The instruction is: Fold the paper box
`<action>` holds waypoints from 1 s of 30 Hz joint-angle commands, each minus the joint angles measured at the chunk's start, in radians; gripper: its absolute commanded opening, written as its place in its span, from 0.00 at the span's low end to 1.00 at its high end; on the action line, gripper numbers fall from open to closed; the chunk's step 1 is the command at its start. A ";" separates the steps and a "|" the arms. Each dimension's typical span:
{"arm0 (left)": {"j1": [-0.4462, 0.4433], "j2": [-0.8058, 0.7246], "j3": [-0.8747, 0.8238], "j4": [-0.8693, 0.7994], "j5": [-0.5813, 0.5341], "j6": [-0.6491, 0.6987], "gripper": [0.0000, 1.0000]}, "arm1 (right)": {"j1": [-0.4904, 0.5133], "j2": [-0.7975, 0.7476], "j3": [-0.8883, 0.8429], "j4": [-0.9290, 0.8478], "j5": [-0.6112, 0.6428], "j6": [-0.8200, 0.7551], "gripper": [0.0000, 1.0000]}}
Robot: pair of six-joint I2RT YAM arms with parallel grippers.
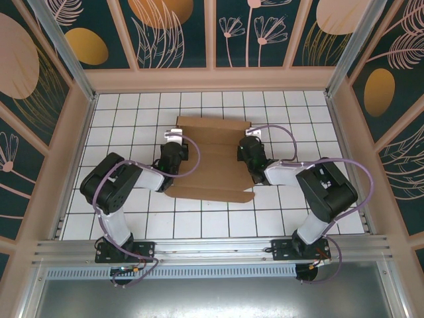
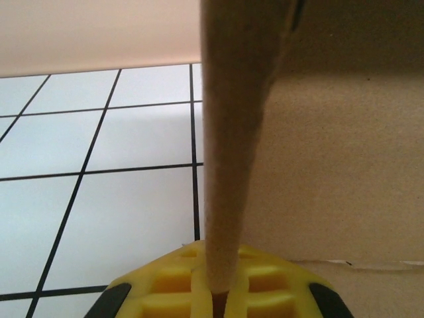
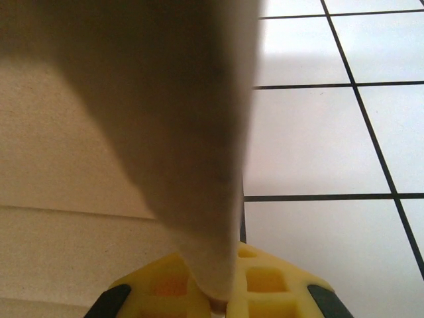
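A white tiled tabletop (image 1: pixel 132 225) with thin dark grid lines sits inside a booth of dark teal wall panels (image 1: pixel 172 33), printed with peach leaves and flowers and framed in pale strips. Nearer than the paper box (image 1: pixel 212 165), a ribbed aluminium rail (image 1: pixel 212 248) carries the bases of two black and white arms.

The paper box is a plain brown die-cut cardboard sheet, matte and fibrous, with straight creases and a stepped outline. It lies in the middle of the tiles, between the two arms and short of the far wall.

At the box's left edge, the left gripper (image 1: pixel 173 140) is closed on a raised side flap. Its wrist camera shows the same grip (image 2: pixel 222 295): the flap stands edge-on, pinched between yellow moulded pads (image 2: pixel 165 288) with square recesses. More cardboard with a crease line lies to the flap's right.

At the box's right edge, the right gripper (image 1: pixel 250 140) is likewise clamped on a flap. Its wrist camera shows that grip too (image 3: pixel 215 299): the flap rises blurred and brown from between its yellow pads (image 3: pixel 268 285), with flat creased cardboard on the flap's left and bare tiles on its right.
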 commanded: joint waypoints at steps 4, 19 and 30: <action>-0.014 -0.024 -0.069 0.093 0.065 0.007 0.20 | -0.020 -0.005 0.001 0.007 -0.013 -0.010 0.00; -0.014 -0.305 -0.210 0.050 0.208 -0.088 0.53 | -0.041 -0.079 -0.015 0.068 -0.077 -0.075 0.43; -0.013 -0.651 -0.253 -0.120 0.159 -0.120 0.51 | -0.055 -0.284 -0.187 0.238 -0.251 -0.148 0.72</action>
